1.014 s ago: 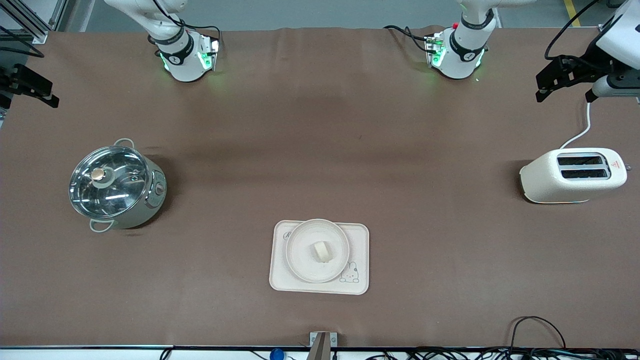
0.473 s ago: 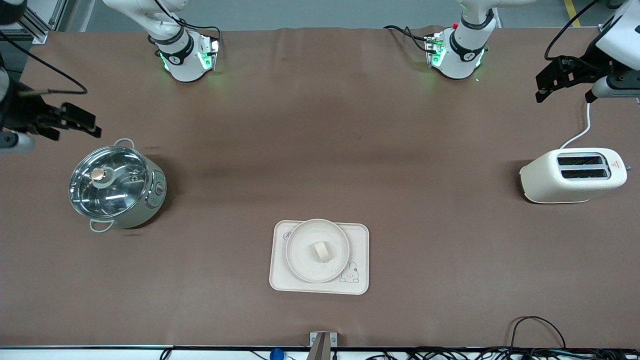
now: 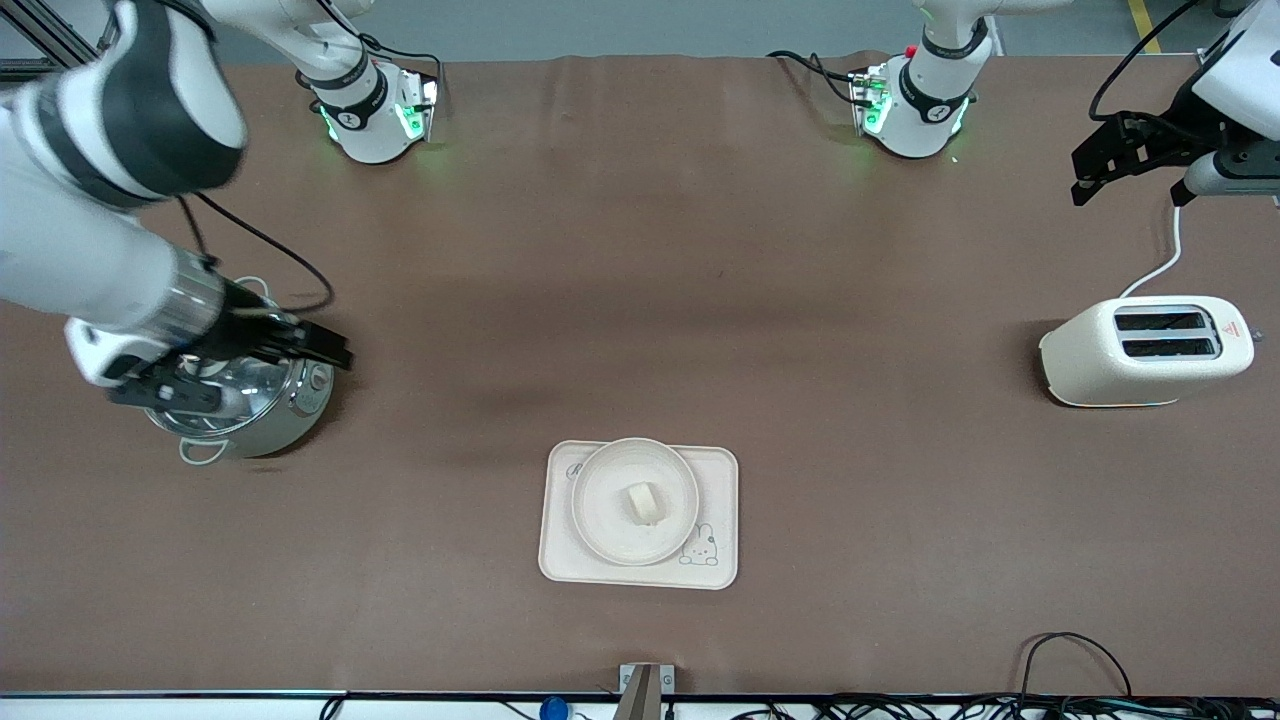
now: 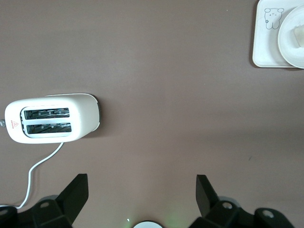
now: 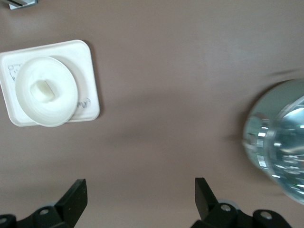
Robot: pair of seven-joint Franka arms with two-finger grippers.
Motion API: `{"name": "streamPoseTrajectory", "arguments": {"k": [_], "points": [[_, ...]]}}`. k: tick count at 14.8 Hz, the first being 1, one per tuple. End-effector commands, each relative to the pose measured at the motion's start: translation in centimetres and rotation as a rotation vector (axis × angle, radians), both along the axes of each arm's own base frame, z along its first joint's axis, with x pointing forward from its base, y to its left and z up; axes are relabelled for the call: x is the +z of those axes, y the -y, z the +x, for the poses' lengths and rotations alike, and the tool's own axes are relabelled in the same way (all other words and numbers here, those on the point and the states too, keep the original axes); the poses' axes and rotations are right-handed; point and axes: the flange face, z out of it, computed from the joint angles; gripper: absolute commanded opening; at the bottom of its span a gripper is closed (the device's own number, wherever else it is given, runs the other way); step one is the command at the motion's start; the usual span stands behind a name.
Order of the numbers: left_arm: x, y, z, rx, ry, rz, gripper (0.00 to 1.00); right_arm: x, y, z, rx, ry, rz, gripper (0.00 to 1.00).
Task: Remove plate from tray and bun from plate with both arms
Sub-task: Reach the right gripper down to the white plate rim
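Note:
The round cream plate sits on the rectangular tray near the table's front edge, with the small pale bun at its middle. My right gripper is open and empty, up in the air over the steel pot. Its wrist view shows the tray, plate and bun well away from its open gripper. My left gripper is open and empty, held high at the left arm's end, above the toaster. In the left wrist view the open gripper is far from the tray.
A steel pot with a glass lid stands at the right arm's end. A white toaster with its cord stands at the left arm's end and also shows in the left wrist view. Cables lie along the front edge.
My right arm has swung in from the table's end to over the pot. The left arm, plate, tray and bun have not moved.

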Motion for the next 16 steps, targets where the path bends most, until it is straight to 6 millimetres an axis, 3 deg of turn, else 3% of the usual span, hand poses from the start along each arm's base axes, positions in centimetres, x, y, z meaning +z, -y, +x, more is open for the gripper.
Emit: {"name": "streamPoseTrajectory", "arguments": {"k": [1,4,9,13,16], "points": [[0.4,0.1,0.0,-0.017,-0.006,-0.001,1.0,-4.3,-4.5,1.5,-0.089,-0.002,0.017,1.0],[0.3,0.3,0.1,-0.022,-0.007,-0.001,1.0,-9.2,-9.8,2.3,-0.154,0.018,0.03,1.0],[-0.2,0.6,0.4,-0.025,-0.018,0.0,1.0,-16.9,-15.9,2.8,-0.254,0.033,0.05,1.0],[-0.2,0.8,0.4,-0.028,-0.018,0.0,1.0,-21.3,-19.1,4.5,-0.338,0.129,0.116,1.0],[-0.2,0.7,0.4,-0.029,-0.018,0.0,1.0,-23.7,-20.2,5.3,-0.338,0.145,0.127,1.0]]}}
